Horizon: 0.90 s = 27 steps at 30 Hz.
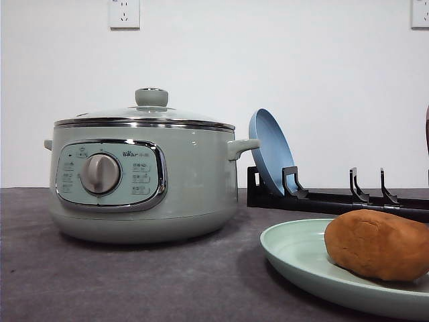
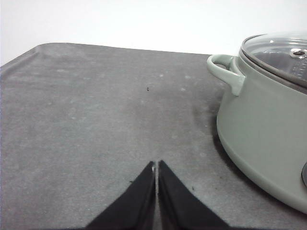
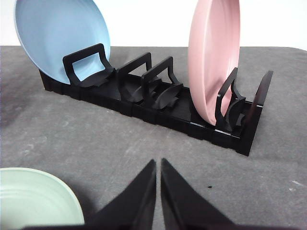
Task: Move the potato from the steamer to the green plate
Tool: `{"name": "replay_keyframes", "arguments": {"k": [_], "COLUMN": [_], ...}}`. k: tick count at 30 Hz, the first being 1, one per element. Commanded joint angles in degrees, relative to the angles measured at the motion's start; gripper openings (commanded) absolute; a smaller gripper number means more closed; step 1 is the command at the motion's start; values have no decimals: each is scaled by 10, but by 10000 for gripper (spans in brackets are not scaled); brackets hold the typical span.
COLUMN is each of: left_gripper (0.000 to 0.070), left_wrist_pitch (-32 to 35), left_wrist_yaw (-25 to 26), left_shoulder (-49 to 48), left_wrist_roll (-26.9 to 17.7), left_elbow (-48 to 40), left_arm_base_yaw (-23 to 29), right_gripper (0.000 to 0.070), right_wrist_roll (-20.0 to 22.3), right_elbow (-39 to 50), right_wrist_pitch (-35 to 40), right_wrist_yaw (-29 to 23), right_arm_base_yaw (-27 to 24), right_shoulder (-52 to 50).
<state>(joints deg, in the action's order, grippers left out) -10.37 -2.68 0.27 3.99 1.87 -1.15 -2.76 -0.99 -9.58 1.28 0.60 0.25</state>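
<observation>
Potato lies on the green plate at the near right of the counter, resting on the plate's right part and apart from the steamer. We see the steamer standing on the left half of the counter, its glass lid seated on the rim and the dial facing us. Behind the plate, toward the far right, a black rack runs along the counter; a blue plate stands tilted in its left end, just beside the steamer's right handle.

In the left wrist view our left gripper is clenched, its two black tips pressed together with nothing between them, hovering over bare counter with the steamer's handle off to one side.

In the right wrist view our right gripper is likewise clenched and grasping nothing. It points toward the rack, where the blue plate sits at one end and a pink plate stands upright at the other. The green plate's rim lies near the gripper, on the blue plate's side.
</observation>
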Motion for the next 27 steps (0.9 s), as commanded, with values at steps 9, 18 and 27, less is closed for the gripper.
{"name": "replay_keyframes", "arguments": {"k": [9,18,27], "left_gripper": [0,0,0], "left_wrist_pitch": [-4,-4,-4], "left_wrist_yaw": [0,0,0], "left_shoulder": [-1,-1,-1], "left_wrist_roll": [-3,-3,-3], "left_elbow": [-12,-12,-12], "left_arm_base_yaw": [0,0,0], "right_gripper": [4,4,4], "right_wrist_roll": [2,2,2], "right_elbow": [3,3,3], "right_wrist_pitch": [8,7,7], "right_wrist_yaw": [-2,-2,-2], "right_arm_base_yaw": [0,0,0], "right_shoulder": [0,0,0]}}
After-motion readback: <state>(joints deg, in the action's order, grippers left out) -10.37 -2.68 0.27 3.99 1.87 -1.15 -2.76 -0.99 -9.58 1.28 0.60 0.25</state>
